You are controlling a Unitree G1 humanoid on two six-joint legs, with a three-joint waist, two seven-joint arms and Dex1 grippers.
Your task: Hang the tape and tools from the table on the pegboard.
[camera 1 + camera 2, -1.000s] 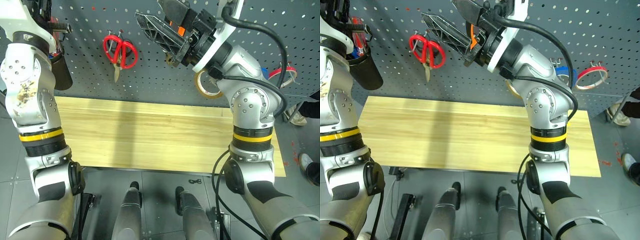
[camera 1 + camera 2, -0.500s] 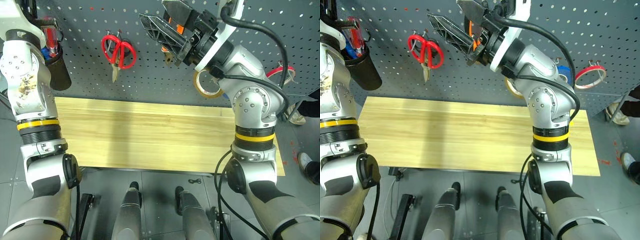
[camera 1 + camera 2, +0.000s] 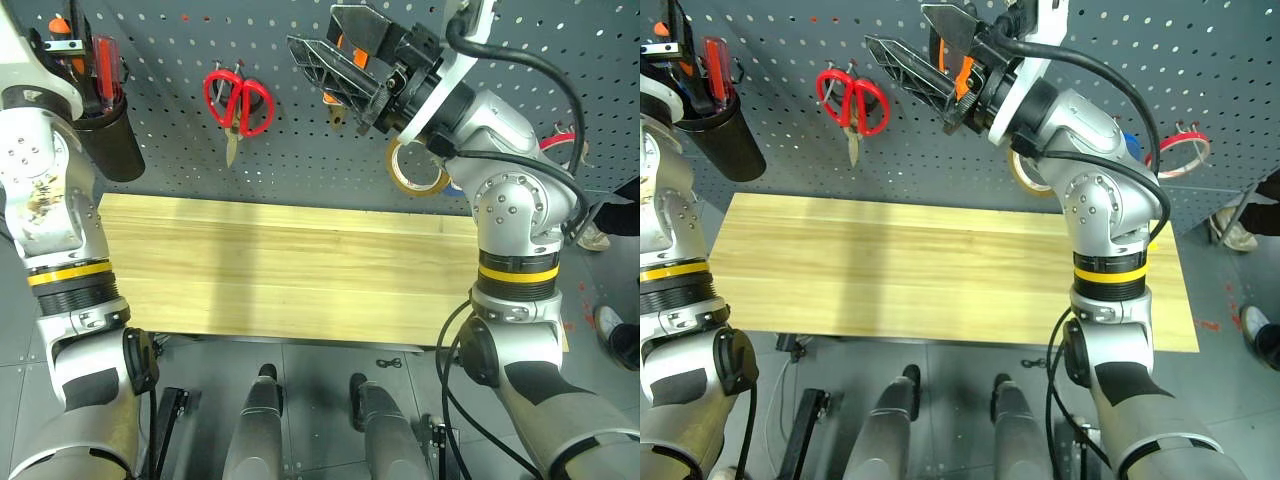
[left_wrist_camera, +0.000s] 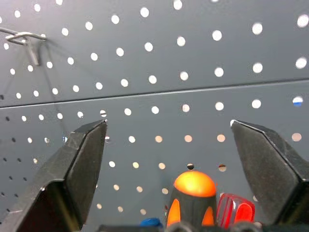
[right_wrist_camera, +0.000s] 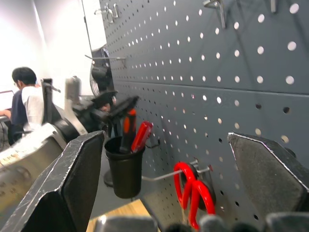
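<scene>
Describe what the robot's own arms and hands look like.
Both arms are silver-grey rounded metal segments with black joints and a yellow-and-black band near the elbow. The left arm shows scuffed patches. Black cables loop along the right arm. Each hand has two black wedge-shaped fingers, the right hand with ribbed ones.

Pegboard (image 3: pixel 300 150): matt dark grey perforated metal, with bare metal hooks. Table (image 3: pixel 280 270): smooth, light yellowish wood planks. Scissors (image 3: pixel 238 103): glossy red plastic handles, dull metal blades. Black cup (image 3: pixel 110 140) at ten o'clock: matt plastic. Screwdriver (image 4: pixel 193 200): glossy orange-and-black handle.
</scene>
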